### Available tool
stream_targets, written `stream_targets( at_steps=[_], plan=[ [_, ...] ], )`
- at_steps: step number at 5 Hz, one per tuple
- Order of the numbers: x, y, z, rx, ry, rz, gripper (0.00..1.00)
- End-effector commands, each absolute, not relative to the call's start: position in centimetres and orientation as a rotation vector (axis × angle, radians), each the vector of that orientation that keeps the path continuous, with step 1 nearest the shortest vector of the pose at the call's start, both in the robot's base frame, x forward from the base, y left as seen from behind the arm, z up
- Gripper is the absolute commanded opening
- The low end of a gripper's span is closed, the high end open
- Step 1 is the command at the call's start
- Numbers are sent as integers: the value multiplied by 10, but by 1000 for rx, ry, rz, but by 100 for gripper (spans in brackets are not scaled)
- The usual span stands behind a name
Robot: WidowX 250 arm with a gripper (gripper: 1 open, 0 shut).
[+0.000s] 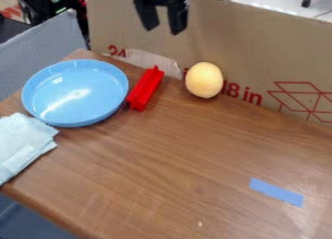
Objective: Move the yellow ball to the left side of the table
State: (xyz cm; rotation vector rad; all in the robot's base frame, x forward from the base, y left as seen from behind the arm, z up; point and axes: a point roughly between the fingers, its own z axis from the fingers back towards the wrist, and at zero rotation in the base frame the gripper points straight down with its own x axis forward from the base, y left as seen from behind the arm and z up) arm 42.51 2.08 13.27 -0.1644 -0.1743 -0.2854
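Yellow ball (203, 79) sits on the bench (182, 165) against the cardboard box wall (259, 49), with the red block (146, 87) at its 9 o'clock. At its 11 o'clock the hand (163, 17) hangs empty, fingers spread.

Pale yellow-orange ball (203, 80), blue bowl (76, 93), red block (146, 88)
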Motion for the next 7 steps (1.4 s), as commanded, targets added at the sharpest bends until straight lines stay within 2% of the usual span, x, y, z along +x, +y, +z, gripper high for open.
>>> stream_targets(
  at_steps=[1,2,3,4,5,6,7],
  plan=[
    [437,0,152,-126,-238,-321,100],
    [437,-10,123,-106,-235,-299,100],
    [444,2,104,-121,-204,-314,100],
    [458,3,99,-127,-184,-307,100],
    [460,-4,100,-129,-194,-312,100],
    [461,-1,90,-138,-196,-314,100],
    [449,4,93,-150,-185,-325,100]
  ],
)
